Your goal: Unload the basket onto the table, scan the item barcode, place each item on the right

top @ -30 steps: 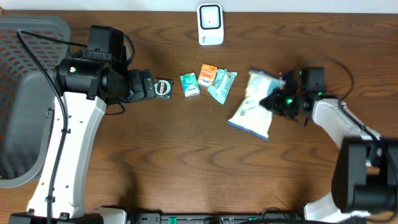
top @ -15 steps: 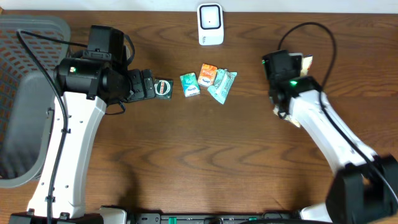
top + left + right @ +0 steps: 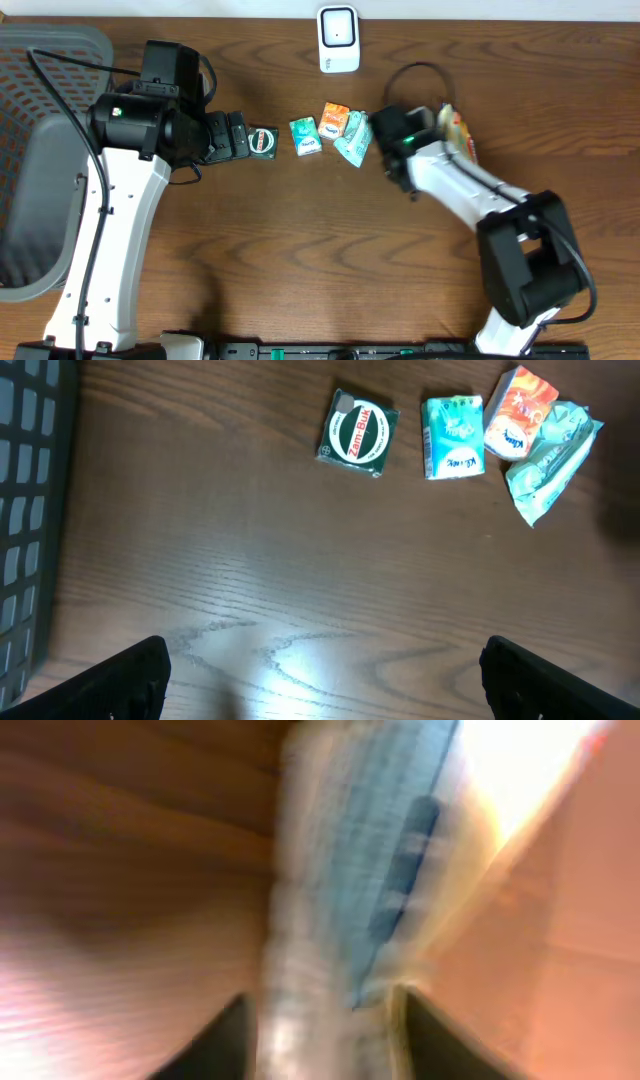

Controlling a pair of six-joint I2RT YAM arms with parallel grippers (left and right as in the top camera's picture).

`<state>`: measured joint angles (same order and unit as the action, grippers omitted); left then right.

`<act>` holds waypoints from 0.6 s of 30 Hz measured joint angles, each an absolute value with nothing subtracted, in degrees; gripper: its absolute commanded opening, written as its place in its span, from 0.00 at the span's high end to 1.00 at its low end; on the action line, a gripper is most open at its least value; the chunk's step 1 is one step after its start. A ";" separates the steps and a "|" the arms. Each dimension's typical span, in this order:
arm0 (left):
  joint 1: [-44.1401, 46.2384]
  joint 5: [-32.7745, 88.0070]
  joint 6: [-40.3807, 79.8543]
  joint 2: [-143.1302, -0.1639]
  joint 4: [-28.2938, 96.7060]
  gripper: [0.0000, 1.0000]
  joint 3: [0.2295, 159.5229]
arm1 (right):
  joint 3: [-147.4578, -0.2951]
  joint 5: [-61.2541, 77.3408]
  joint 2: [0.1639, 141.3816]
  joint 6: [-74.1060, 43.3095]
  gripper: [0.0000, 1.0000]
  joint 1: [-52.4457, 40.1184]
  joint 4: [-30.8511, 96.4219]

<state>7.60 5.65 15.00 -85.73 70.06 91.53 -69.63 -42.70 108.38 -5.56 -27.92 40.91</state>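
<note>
On a dark wood-grain table [image 3: 300, 250], a crinkled white-and-blue plastic snack bag [image 3: 345, 870] sits between the two dark fingers [image 3: 232, 1042] of the right gripper [image 3: 330, 1038]. The wrist view is too blurred to tell whether the jaws clamp the bag or stand clear of it. From overhead, only an edge of the bag shows beside the right arm's wrist. It lies to the right of a row of small goods, and nearer the camera than the white box-shaped barcode scanner [image 3: 338, 39] at the table's far edge. At left, the left gripper [image 3: 320, 665] is spread wide and holds nothing, with a square green Zam-Buk tin [image 3: 358, 433] just ahead of it. Past the tin lie a green tissue pack [image 3: 453, 435], an orange packet [image 3: 518, 412] and a pale teal pouch [image 3: 548, 460], all close together. A grey plastic mesh basket [image 3: 50, 60] stands at the far left.
</note>
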 measured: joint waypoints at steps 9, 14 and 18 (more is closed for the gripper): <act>7.60 5.63 15.00 -85.73 70.08 0.02 91.53 | -74.26 -29.23 108.38 -7.03 0.18 -34.92 43.97; 7.60 5.63 15.00 -85.73 70.04 0.02 91.53 | -84.55 -27.24 108.38 -7.16 0.05 -30.65 51.40; 7.60 5.63 15.00 -85.73 70.06 0.02 91.53 | -89.34 -23.14 108.33 -6.37 0.04 -23.14 54.59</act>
<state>7.60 5.63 15.00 -85.73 70.06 91.53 -89.34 -23.14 108.33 -6.37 -23.14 54.59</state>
